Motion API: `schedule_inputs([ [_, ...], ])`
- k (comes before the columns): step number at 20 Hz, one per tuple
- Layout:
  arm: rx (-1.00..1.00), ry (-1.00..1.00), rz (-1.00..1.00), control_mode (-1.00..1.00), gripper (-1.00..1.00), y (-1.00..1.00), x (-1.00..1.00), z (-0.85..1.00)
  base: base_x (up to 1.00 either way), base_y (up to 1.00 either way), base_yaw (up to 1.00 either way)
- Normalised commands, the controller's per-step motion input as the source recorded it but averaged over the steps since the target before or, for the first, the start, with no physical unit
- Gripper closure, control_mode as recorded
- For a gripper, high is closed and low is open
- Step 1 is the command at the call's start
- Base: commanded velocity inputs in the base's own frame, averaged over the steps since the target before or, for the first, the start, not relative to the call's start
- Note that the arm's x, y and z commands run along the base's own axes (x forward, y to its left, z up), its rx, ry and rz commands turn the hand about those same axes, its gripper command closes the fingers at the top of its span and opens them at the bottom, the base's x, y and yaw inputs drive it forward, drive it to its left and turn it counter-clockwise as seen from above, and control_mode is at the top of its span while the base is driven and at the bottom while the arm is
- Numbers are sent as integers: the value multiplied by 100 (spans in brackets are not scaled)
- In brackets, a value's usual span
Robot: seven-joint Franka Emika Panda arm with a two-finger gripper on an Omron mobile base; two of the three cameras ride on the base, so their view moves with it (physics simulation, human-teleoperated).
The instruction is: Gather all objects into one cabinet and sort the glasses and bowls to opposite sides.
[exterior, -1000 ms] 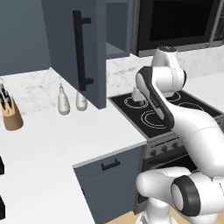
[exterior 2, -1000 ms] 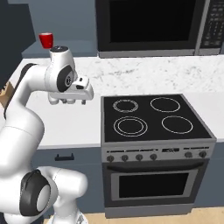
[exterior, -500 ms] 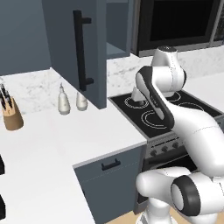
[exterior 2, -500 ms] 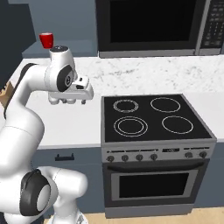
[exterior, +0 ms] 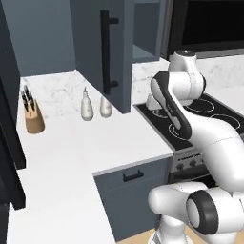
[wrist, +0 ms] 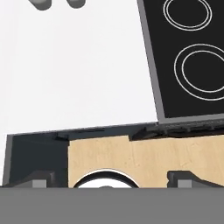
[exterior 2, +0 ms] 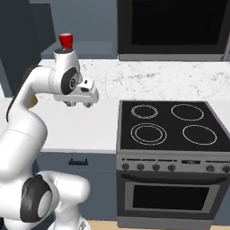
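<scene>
A glossy red mug (exterior 2: 66,40), one of the glasses, stands at the back left, just above my arm's upper joint, by the slate blue-grey cabinet (exterior 2: 20,45). The cabinet's door (exterior: 102,52) hangs open over the counter, with a long black bar handle (exterior: 109,52). My gripper (exterior 2: 78,104) hangs over the white counter (exterior 2: 90,128) left of the stove and points down. It is open with nothing between its fingers, and its dark tips (wrist: 41,177) stand far apart in the hand view. The bowls are out of view.
A black four-ring stove (exterior 2: 170,126) lies right of the gripper, under a dark microwave (exterior 2: 175,27). Two white soap bottles (exterior: 86,107) and a knife block (exterior: 33,116) stand at the counter's back left. Wooden floor (wrist: 144,157) shows below the counter's front edge.
</scene>
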Motion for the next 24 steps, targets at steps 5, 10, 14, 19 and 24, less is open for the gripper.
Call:
schedule_inputs([
  [5,0,0,0,100,-100,0,0,0,-52,-71,32],
  [10,0,0,0,100,-100,0,0,0,-35,-100,32],
  [14,0,0,0,100,-100,0,0,0,-10,-100,26],
  [19,0,0,0,100,-100,0,0,0,2,-26,17],
  [24,0,0,0,100,-100,0,0,0,7,14,12],
])
